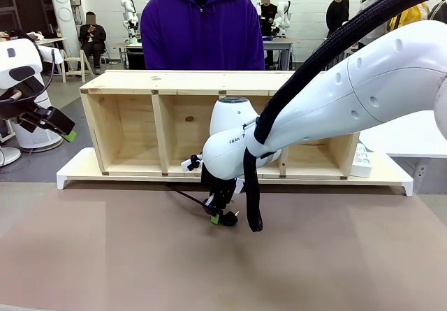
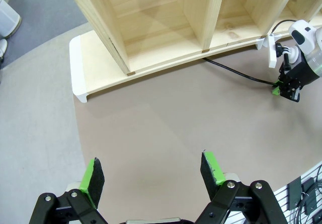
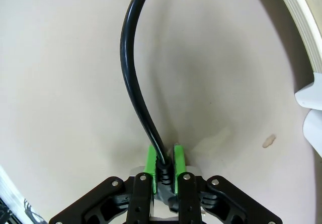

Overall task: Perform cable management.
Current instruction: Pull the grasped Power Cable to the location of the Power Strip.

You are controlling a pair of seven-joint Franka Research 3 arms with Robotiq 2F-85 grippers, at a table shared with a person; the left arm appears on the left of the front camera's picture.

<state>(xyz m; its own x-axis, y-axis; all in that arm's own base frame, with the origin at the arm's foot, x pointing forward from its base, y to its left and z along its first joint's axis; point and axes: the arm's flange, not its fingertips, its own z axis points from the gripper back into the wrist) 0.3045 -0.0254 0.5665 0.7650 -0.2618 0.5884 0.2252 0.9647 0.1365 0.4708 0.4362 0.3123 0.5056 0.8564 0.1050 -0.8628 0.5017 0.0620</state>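
The cable (image 3: 132,78) is a thin black cord lying on the brown table. It runs out from under the wooden shelf (image 1: 174,82) towards my right gripper (image 1: 222,215). That gripper (image 3: 164,159) is shut on the cable near its plug end, low over the table in front of the shelf. From the left wrist view the cable (image 2: 236,72) leads from the shelf's base to the right gripper (image 2: 282,89). My left gripper (image 2: 151,171) hangs open high above the table's left part, holding nothing; it also appears at the far left (image 1: 66,133).
The shelf stands on a white-edged board (image 1: 66,175) and has several open compartments. A person in a purple hoodie (image 1: 201,28) stands behind it. A white power strip (image 1: 361,161) lies at the shelf's right end. Open brown table lies in front.
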